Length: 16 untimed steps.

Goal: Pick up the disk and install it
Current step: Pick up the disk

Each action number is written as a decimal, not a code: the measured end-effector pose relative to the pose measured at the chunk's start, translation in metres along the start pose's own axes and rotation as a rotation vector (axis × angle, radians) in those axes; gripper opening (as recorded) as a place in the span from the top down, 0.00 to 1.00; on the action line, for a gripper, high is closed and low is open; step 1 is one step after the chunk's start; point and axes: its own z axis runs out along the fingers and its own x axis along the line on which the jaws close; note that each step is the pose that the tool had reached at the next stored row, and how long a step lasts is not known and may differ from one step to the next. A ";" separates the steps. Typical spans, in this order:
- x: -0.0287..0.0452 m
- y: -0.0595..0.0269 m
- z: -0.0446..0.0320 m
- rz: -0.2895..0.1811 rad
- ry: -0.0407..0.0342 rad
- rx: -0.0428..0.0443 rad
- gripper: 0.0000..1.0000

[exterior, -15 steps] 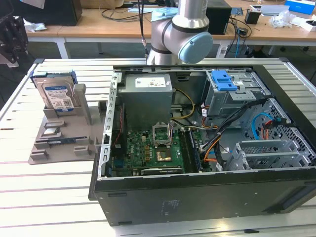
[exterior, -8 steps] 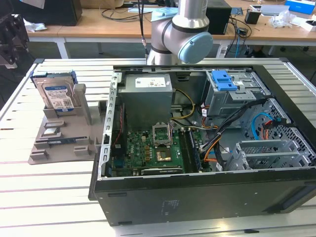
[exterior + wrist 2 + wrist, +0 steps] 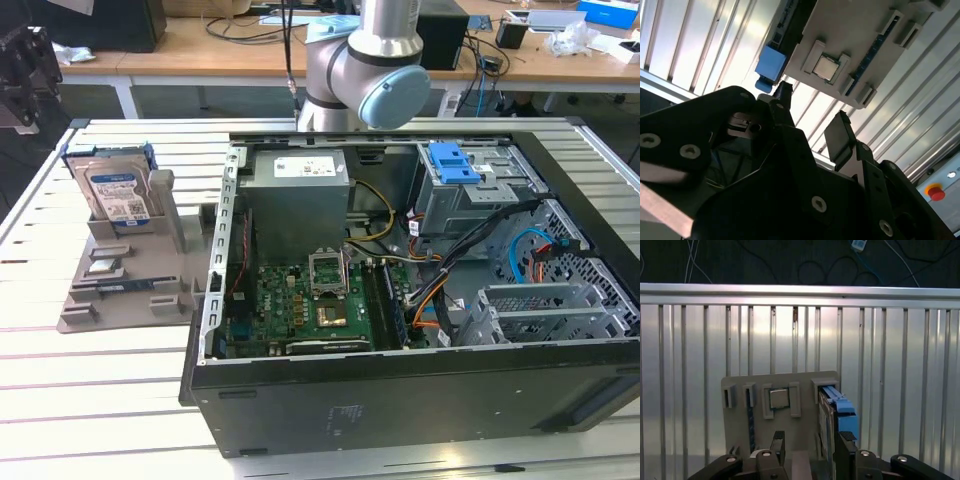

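The disk (image 3: 113,190) stands upright on edge in a slot of the grey plastic stand (image 3: 130,290), at the exterior view's left, its white-and-blue label facing the camera and blue rails along its edges. Both wrist views look down on it edge-on: the disk (image 3: 836,407) and disk (image 3: 771,62) show mainly a blue rail. My gripper (image 3: 25,70) hangs high over the stand near the table's far left corner. The gripper (image 3: 810,442) is open, and nothing sits between its black fingers (image 3: 840,135).
An open computer case (image 3: 400,390) lies on the slatted metal table (image 3: 90,400), right of the stand. Inside it are a motherboard (image 3: 300,305), a grey drive cage (image 3: 480,195) with a blue latch (image 3: 450,160), and cables. A chip (image 3: 779,398) rests on the stand. A red button (image 3: 935,191) is nearby.
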 end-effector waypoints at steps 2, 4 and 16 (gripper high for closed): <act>-0.0042 0.0000 0.0007 0.000 0.0000 0.0000 0.46; -0.0064 0.0000 0.0014 0.000 0.0000 0.0000 0.46; -0.0225 -0.0001 0.0087 0.000 0.0000 -0.0001 0.46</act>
